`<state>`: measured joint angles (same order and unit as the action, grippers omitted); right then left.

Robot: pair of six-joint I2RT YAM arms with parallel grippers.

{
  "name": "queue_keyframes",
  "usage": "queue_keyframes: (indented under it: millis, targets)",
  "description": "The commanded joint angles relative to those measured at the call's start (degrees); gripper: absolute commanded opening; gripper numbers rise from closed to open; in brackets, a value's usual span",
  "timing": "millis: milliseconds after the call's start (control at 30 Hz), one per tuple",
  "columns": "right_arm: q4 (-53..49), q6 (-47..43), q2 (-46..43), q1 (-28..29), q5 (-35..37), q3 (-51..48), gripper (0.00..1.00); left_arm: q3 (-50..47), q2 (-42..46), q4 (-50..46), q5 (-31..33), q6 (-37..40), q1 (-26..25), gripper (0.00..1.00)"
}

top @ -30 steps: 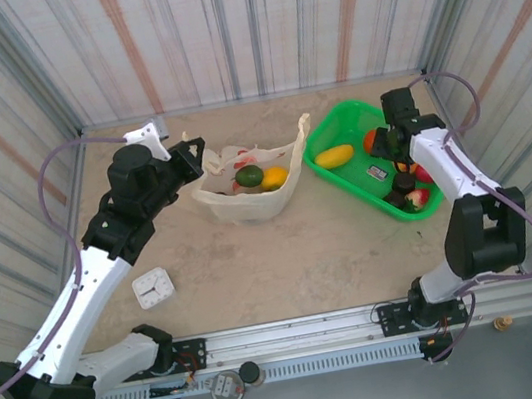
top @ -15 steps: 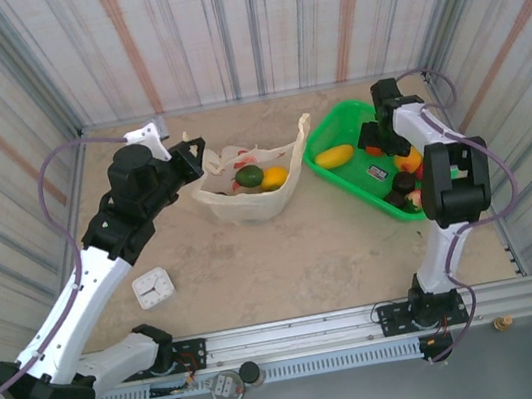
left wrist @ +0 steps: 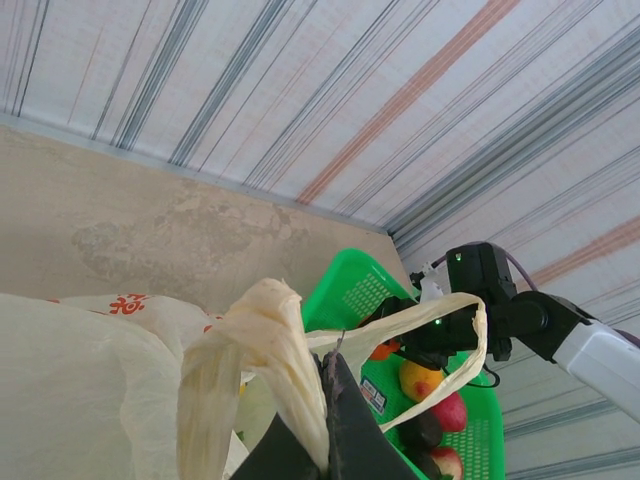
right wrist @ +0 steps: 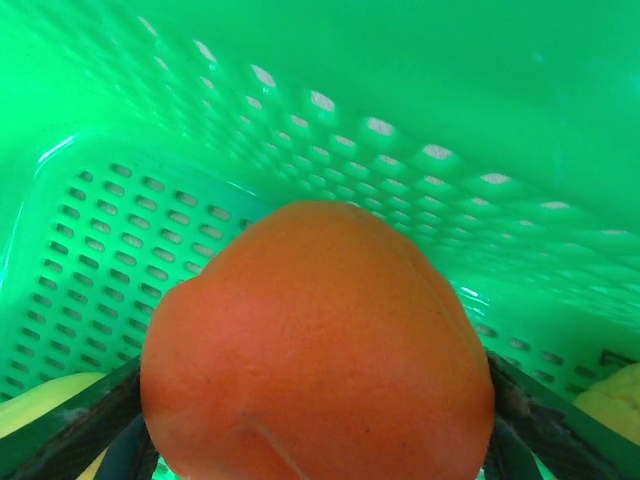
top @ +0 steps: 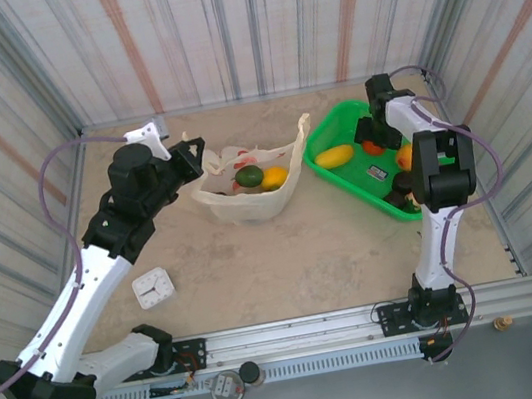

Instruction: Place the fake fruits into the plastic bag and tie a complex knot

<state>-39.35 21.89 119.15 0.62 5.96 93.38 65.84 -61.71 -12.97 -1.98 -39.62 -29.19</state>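
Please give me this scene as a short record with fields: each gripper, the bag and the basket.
left gripper: shut on one handle of the plastic bag, holding it up
right gripper: down in the green basket, fingers on either side of an orange fruit; grip unclear
bag contents: a green fruit and a yellow fruit visible
knot: not yet tied
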Motion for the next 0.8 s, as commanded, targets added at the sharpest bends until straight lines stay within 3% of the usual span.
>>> queue_keyframes:
  millis: [0,67,200,433,600,767]
  targets:
    - [0.2,-0.2,0.3,-0.1,0.0,-0.5,0.68,-0.1,-0.2,1.4,-0.3,1.1,0.4,0.0]
    - [1.1,-0.1,-1.6,0.1,0.0,-2.4,0.64,-0.2,0.2,1.5,-0.1,1.0,0.5,0.0]
    - [1.4,-0.4,-8.3,1.0,-0.3,-4.8,0.64,-0.4,0.7,1.6,-0.1,1.1,0.6,0.0]
    - [1.6,-1.2,-27.7,7.1,0.5,-7.5,0.63,-0.3,0.6,1.2,1.1,1.7,0.3,0.0]
    - [4.8,-2.0,-38.9,14.4,-1.7,-4.5,0.62,-0.7,0.4,2.0,0.0,1.1,0.2,0.0]
    - [8.1,-7.8,-40.6,26.8,-3.7,-0.4,0.62,-0.8,0.9,2.1,0.3,1.2,0.4,0.0]
